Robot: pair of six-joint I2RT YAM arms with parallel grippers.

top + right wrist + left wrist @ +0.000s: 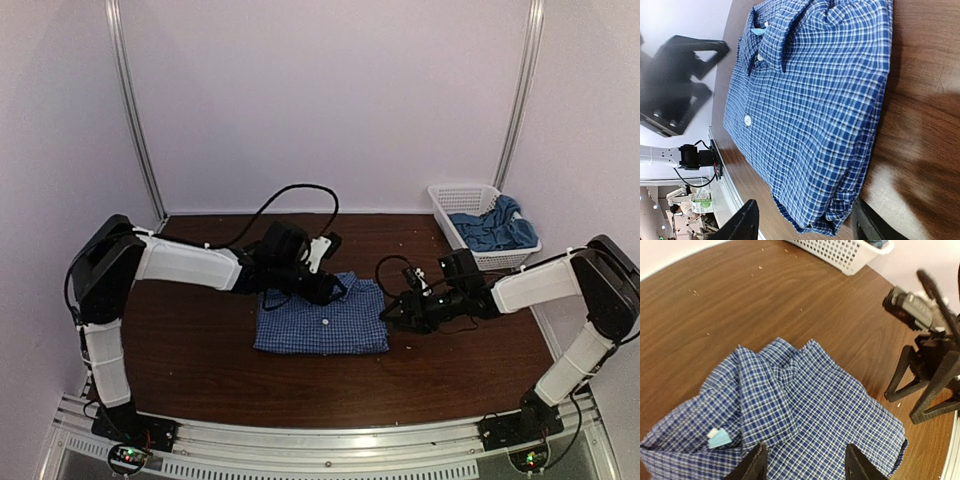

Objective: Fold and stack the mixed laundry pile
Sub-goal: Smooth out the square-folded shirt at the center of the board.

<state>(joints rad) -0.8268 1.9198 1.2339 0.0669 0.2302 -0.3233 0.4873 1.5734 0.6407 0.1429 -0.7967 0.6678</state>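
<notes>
left arm (190,262): yours reaches right toward center, wrist tipped down
left gripper (322,288): your jaws stand apart, nothing held
right arm (535,283): yours stretches left, forearm low
right gripper (392,312): jaws apart, nothing held, pointing left

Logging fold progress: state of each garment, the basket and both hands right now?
checked shirt: folded, lying flat on the table.
teal t-shirt: crumpled, unfolded, in the basket.
basket: upright, far right corner.
left hand: open, empty, over the shirt's collar end.
right hand: open, empty, beside the shirt.
</notes>
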